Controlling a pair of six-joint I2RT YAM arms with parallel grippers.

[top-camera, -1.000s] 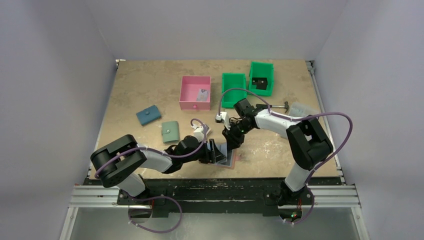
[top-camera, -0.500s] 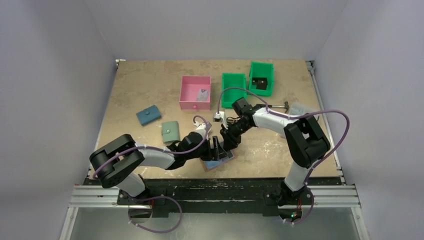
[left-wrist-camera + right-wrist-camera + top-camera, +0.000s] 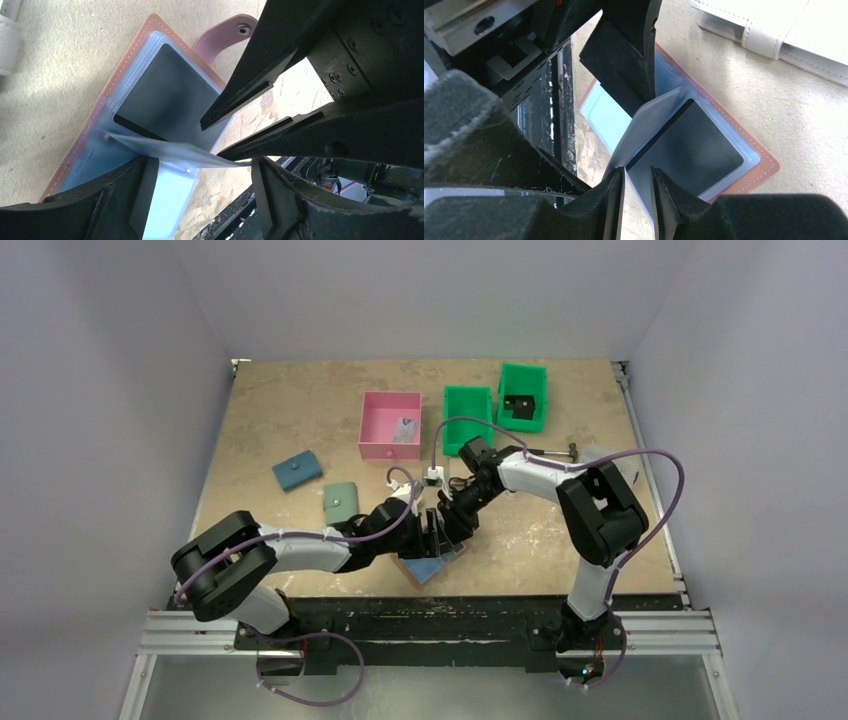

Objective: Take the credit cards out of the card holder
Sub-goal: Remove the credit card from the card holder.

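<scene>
**Both grippers at the open holder**

Top view: The holder point(image 3: 420, 572) lies open on the table point(image 3: 290, 410) near the front edge, about midway between the two arm bases, with its blue lining up. The left gripper point(image 3: 428, 533) and the right gripper point(image 3: 452, 528) meet just above it, tips close together. How far either pair of fingers is spread cannot be told from here. A green wallet point(image 3: 340, 502) lies well apart to the left.

Left wrist: The left fingers point(image 3: 115, 200) stand wide apart over the holder's near half and clamp nothing. A pale sheet point(image 3: 165, 147), sleeve or card I cannot tell, rises off the lining and runs across the gap between them. The black card point(image 3: 165, 95) sits flat in a clear sleeve on the far half. The right gripper's two pointed fingers point(image 3: 250, 75) reach in from the right with a narrow gap between the tips. The lower tip touches the sheet near its free edge, and the upper tip hangs over the black card.

Right wrist: The right fingers point(image 3: 659, 200) are a slit apart. The sheet's lifted corner comes down to the tip of one finger, and it is not clear whether it is pinched. The sheet stands tilted up off the black card. One left finger point(image 3: 629, 60) stands just behind the sheet. A white wallet point(image 3: 794, 30) lies near the holder, not touching it.
</scene>
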